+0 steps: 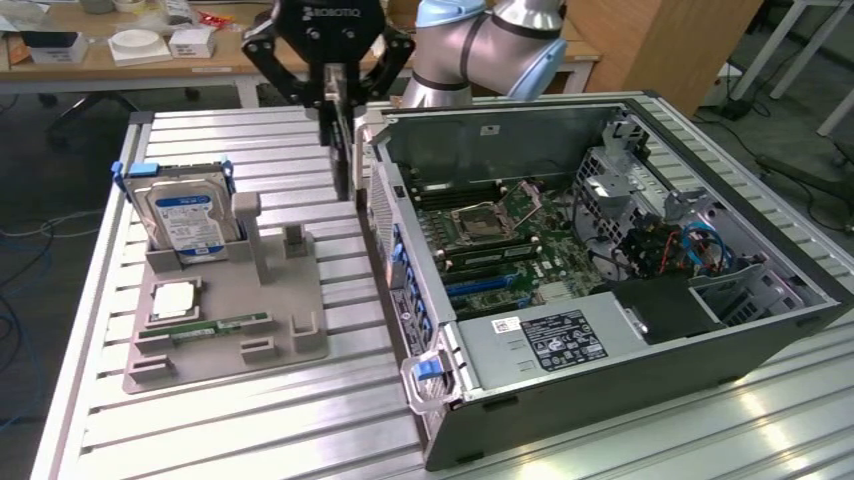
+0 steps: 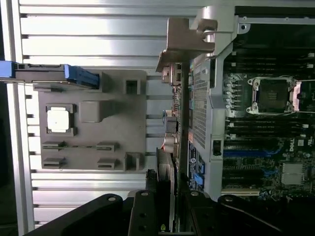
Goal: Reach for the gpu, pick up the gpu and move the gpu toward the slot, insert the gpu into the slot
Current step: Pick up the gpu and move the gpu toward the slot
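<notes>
While the gripper clamps its part-closed jaws on the gpu, the card hangs upright just outside the computer case, seemingly clear of its wall. Inside the case lies the blue slot. Beside the case, a gray tray holds a hard drive and a processor.

wooden desk behind, dark floor, loose cables
</notes>
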Controlling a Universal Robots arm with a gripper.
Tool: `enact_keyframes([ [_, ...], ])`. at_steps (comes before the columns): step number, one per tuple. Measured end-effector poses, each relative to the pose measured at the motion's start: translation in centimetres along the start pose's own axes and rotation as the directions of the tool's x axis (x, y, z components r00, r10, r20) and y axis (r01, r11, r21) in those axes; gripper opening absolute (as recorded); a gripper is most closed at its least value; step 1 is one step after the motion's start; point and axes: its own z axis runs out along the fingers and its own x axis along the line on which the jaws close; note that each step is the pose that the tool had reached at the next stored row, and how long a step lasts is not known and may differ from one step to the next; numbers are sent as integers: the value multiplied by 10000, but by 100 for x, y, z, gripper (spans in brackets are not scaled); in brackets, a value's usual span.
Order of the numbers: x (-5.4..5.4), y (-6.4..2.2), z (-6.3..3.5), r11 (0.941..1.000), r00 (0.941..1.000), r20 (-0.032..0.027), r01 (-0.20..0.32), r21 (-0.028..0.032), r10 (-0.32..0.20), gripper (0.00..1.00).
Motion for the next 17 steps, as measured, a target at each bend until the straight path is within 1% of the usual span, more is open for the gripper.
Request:
enact_keyframes([
  [6,-268,4,17,10000,10000,0,0,0,0,27],
  [12,-486,7,39,10000,10000,0,0,0,0,27],
  [17,-708,11,61,10000,10000,0,2,0,-2,27],
])
